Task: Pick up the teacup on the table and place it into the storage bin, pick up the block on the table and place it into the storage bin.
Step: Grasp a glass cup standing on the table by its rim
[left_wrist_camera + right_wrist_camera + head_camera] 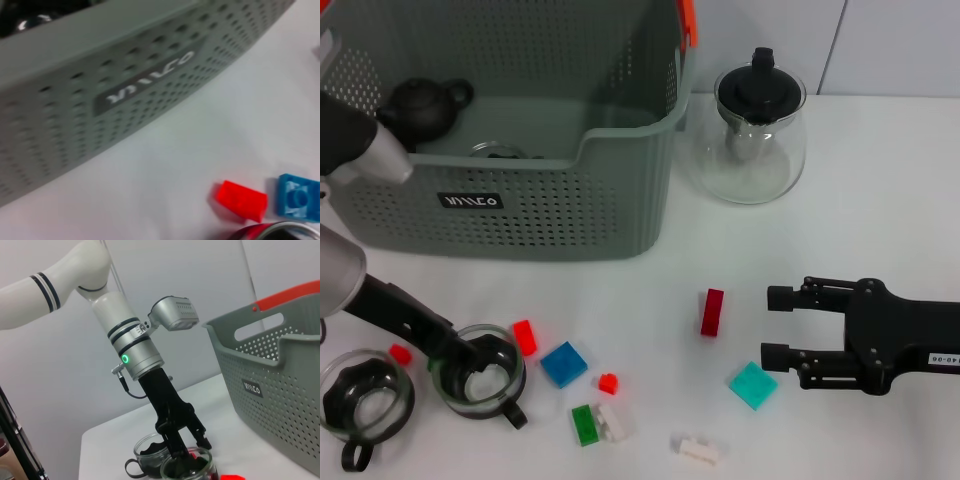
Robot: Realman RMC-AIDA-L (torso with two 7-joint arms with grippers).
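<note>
Two glass teacups stand at the front left: one (480,378) under my left gripper (465,355), the other (365,400) beside it. In the right wrist view the left gripper (187,445) reaches down onto the nearer teacup (190,467), fingers apart at its rim. The cup rests on the table. Several blocks lie around: red (525,337), blue (564,363), dark red (712,311), teal (752,385). The grey storage bin (535,215) stands at the back left. My right gripper (777,326) hovers open to the right of the dark red and teal blocks, holding nothing.
Inside the bin sits a black teapot (420,108). A glass teapot (752,130) stands right of the bin. Green (584,424), white (698,450) and small red (608,382) blocks lie near the front. The left wrist view shows the bin wall (125,100), red block (241,200) and blue block (300,197).
</note>
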